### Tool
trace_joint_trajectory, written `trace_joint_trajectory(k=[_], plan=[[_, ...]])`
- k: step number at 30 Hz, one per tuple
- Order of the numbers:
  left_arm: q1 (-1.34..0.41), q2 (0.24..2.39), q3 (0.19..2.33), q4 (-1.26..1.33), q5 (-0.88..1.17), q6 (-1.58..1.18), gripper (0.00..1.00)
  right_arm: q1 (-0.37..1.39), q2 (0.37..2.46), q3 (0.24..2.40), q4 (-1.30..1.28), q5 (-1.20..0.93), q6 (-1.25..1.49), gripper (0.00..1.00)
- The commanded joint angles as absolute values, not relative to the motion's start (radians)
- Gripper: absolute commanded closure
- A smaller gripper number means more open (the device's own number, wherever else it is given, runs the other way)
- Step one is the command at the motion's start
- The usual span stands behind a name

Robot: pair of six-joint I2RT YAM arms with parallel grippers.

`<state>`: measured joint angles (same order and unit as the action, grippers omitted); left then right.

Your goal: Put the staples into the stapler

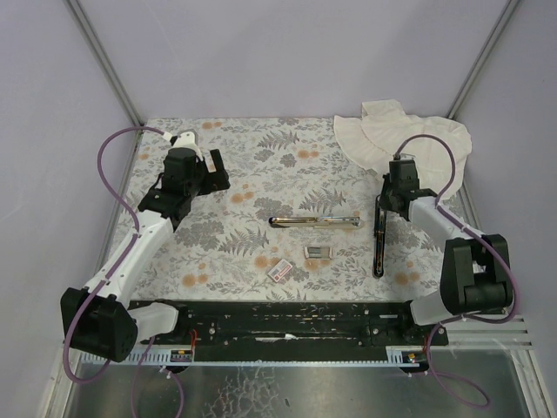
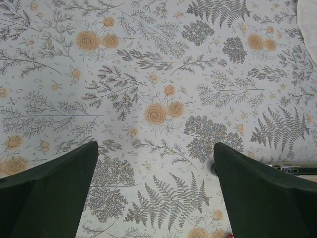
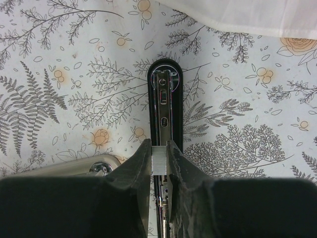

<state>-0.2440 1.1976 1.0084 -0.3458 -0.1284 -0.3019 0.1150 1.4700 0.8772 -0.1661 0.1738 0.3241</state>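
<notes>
**Jaws of the right gripper (image 3: 159, 152) clamped on the short silver-grey strip of staples (image 3: 159, 161), above the long black stapler base (image 3: 165, 94)**

Your right gripper has one finger on each long side of the strip of staples. Your left gripper (image 2: 156, 148) hangs spread wide with nothing between its fingers, over the grey-and-orange floral tablecloth (image 2: 158, 74), well apart from the work.

Treat the strip as very light, smooth-sided and probably brittle. It is likely glued wire that would snap if you bent it or squeezed hard, and it could slide out of the pads. The side-on pinch looks like the right hold, so use only gentle pressure.

In the right wrist view the strip sits directly over the chrome channel of the stapler base and lines up with its length, at the end nearest the camera. Whether it touches the channel, I cannot tell.

A polished chrome bar (image 3: 74, 166) lies just beside the base, on its left. The small white box sleeve with a pink label (image 1: 280, 271) and the open tray (image 1: 317, 251) rest on the cloth to the left, apart from the stapler base.
</notes>
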Motion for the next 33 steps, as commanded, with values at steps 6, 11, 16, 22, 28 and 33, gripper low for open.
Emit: trace_joint_trajectory(k=[6,11,16,22,28,33], plan=[[-0.239,1.198,1.005,-0.331,-0.132,-0.308,0.00,0.110,1.495,0.874,-0.123,0.195,0.294,0.84],[-0.238,1.197,1.006,-0.331,-0.128,-0.308,0.00,0.110,1.513,0.876,-0.123,0.187,0.286,0.84],[-0.239,1.197,1.008,-0.331,-0.127,-0.308,0.00,0.110,1.524,0.876,-0.123,0.187,0.282,0.84],[-0.239,1.197,1.008,-0.331,-0.126,-0.308,0.00,0.110,1.537,0.877,-0.126,0.194,0.277,0.84],[-0.239,1.198,1.009,-0.333,-0.126,-0.307,0.00,0.110,1.548,0.878,-0.127,0.201,0.272,0.84],[-0.239,1.200,1.009,-0.333,-0.124,-0.307,0.00,0.110,1.558,0.878,-0.128,0.204,0.267,0.85]])
